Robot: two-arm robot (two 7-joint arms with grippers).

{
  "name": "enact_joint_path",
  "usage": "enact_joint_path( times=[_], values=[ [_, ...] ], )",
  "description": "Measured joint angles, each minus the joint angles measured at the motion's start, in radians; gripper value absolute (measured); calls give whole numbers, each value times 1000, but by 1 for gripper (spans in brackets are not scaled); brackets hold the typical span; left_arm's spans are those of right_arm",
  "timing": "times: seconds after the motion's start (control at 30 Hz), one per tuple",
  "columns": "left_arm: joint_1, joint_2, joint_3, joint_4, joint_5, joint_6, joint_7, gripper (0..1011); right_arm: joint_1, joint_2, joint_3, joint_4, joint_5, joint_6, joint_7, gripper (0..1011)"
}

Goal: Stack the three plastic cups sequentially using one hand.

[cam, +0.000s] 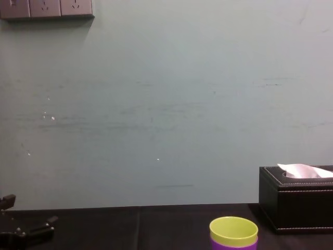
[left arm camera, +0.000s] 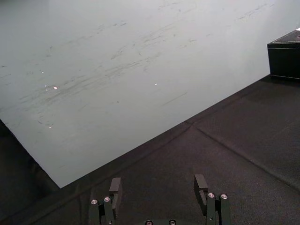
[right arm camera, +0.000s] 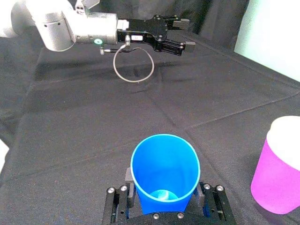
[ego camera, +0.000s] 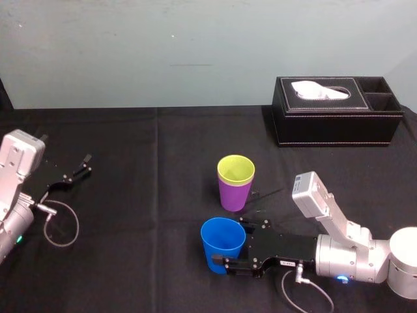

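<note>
Three cups are accounted for at the black-clothed bench [ego camera: 143, 208]. The yellow-green cup [ego camera: 235, 169] is nested inside the purple cup [ego camera: 234, 194], its rim standing proud of the purple one. This pair stands upright near the middle of the bench. The blue cup [ego camera: 221, 242] is upright and separate from the pair, on the side nearer the robot and slightly to its left, close by but not touching. The right tool [ego camera: 232, 246] reaches in low and level from the robot's right. Its fingers [right arm camera: 128, 179] sit one on each side of the blue cup's wall and press against it, so the tool is clamped on that cup below the rim. Whether the blue cup's base rests on the bench or is clear of it cannot be told. The left tool [ego camera: 83, 166] is at the robot's left, well apart from all three cups, with its fingers [left arm camera: 116, 187] spread and nothing between them. A cable loop [ego camera: 62, 225] hangs beside that arm. A black tissue box [ego camera: 335, 120] stands at the far right of the bench by the pale wall [ego camera: 163, 52], with a white tissue [ego camera: 319, 90] showing in its slot.
</note>
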Motion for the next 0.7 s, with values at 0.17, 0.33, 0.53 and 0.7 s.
enact_joint_path(
  times=[0.17,0.33,0.53,0.7],
  values=[
    [0,0,0,0,0,0,0,1010,0,0,0,0,0,0,0,718],
    [0,0,0,0,0,0,0,1010,-10,10,9,-22,0,1,-15,718],
    [0,0,0,0,0,0,0,1010,-24,33,41,-75,19,40,-50,718],
    [0,0,0,0,0,0,0,1010,-25,55,73,-119,44,90,-79,718]
  ],
)
